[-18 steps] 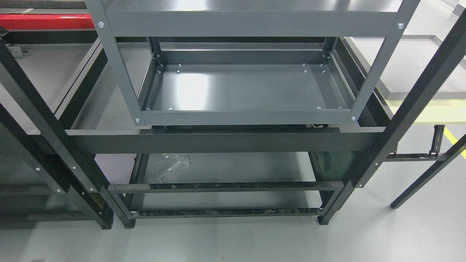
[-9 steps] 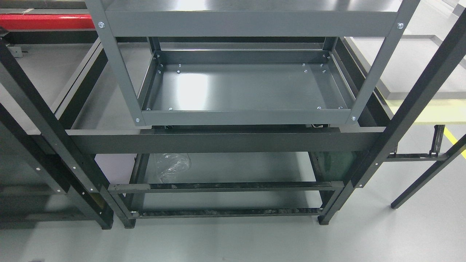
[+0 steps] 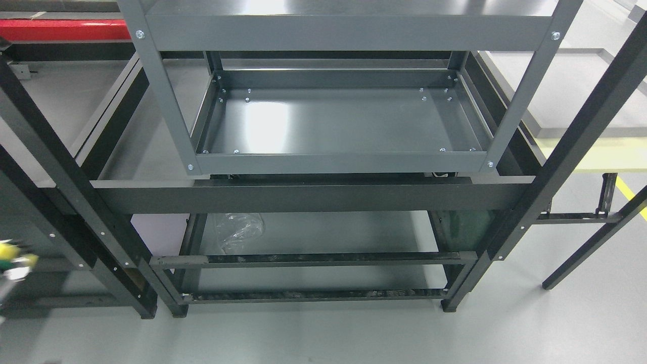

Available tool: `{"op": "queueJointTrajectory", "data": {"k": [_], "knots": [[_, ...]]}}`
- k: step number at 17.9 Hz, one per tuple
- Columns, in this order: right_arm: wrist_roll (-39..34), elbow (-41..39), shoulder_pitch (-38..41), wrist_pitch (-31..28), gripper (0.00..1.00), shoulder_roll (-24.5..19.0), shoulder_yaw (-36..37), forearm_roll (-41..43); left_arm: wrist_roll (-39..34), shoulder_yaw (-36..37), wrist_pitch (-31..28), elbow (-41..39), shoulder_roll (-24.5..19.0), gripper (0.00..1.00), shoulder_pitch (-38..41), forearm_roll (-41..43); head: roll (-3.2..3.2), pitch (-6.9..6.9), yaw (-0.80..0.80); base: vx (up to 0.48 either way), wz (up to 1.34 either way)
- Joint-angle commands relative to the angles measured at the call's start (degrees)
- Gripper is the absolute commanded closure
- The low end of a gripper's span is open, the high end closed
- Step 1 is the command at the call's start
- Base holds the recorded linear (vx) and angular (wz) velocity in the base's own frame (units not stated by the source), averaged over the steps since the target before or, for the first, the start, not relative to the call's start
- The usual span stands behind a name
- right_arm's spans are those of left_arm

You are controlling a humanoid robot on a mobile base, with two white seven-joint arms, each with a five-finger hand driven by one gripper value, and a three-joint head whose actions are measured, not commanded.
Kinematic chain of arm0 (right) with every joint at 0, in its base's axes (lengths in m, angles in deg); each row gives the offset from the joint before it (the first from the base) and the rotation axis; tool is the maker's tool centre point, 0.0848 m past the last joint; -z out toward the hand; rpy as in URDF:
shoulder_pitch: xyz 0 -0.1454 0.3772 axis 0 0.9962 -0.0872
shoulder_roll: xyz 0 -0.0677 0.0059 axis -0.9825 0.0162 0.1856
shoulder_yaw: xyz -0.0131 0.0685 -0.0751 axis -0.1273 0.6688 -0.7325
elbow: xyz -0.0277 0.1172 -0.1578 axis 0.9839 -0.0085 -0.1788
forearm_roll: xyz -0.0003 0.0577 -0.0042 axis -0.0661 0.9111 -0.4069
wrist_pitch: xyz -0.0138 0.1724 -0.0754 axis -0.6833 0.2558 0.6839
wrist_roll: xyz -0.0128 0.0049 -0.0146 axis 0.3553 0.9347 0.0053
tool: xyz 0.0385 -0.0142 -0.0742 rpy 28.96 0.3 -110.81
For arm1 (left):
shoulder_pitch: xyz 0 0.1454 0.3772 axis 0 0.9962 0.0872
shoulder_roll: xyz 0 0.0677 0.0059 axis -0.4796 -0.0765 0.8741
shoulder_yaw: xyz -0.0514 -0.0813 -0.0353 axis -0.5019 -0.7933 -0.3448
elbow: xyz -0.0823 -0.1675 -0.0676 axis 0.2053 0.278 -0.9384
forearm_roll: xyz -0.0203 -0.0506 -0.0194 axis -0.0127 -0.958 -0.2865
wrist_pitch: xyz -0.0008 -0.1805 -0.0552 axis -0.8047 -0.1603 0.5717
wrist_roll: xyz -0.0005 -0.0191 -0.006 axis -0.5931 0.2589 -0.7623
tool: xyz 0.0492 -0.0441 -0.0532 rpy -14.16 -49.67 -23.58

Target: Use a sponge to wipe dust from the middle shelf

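Observation:
The grey metal rack stands in front of me. Its middle shelf (image 3: 343,124) is a shallow tray with a raised rim, and nothing lies on it. At the far left edge a blurred yellow and green shape (image 3: 11,253), which looks like the sponge, has come into the head view. Just under it is a pale blurred part (image 3: 15,270) that may be my left hand. It is low and far to the left of the shelf, outside the rack's frame. How the hand holds the sponge is too blurred to tell. My right hand does not show.
The top shelf (image 3: 349,10) overhangs the middle one. A black crossbar (image 3: 313,197) runs below the middle shelf's front rim. A crumpled clear plastic bag (image 3: 237,230) lies on the lower shelf. Black rack posts (image 3: 65,177) stand left and right, on grey floor.
The blurred yellow and green shape with a pale part under it has entered at the left edge. It was absent in both earlier frames. The rack has not moved.

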Motion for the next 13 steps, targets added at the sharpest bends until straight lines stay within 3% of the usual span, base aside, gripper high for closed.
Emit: {"op": "queueJointTrajectory", "data": {"k": [1,3,6,9,13], "knots": [[-0.01,-1.0,0.01,-4.14,0.0,1.0,0.0,0.0,-13.11,24.97,-8.0,-29.35,17.13,0.96,1.81,6.73,0.0,0.0,0.0,0.0,0.0],[-0.01,-1.0,-0.07,-4.14,0.0,1.0,0.0,0.0,-19.38,31.57,-11.94,-36.54,17.13,0.96,2.51,6.91,0.0,0.0,0.0,0.0,0.0],[-0.01,-1.0,-0.07,-4.14,0.0,1.0,0.0,0.0,-19.93,39.22,-17.14,-46.93,17.13,0.97,4.27,6.99,0.0,0.0,0.0,0.0,0.0],[-0.01,-1.0,-0.07,-4.14,0.0,1.0,0.0,0.0,-19.93,44.34,-17.06,-49.85,17.13,0.97,4.89,6.99,0.0,0.0,0.0,0.0,0.0],[-0.01,-1.0,0.01,-4.14,0.0,1.0,0.0,0.0,-18.79,44.43,-13.91,-49.85,17.13,0.97,5.15,6.99,0.0,0.0,0.0,0.0,0.0]]}}
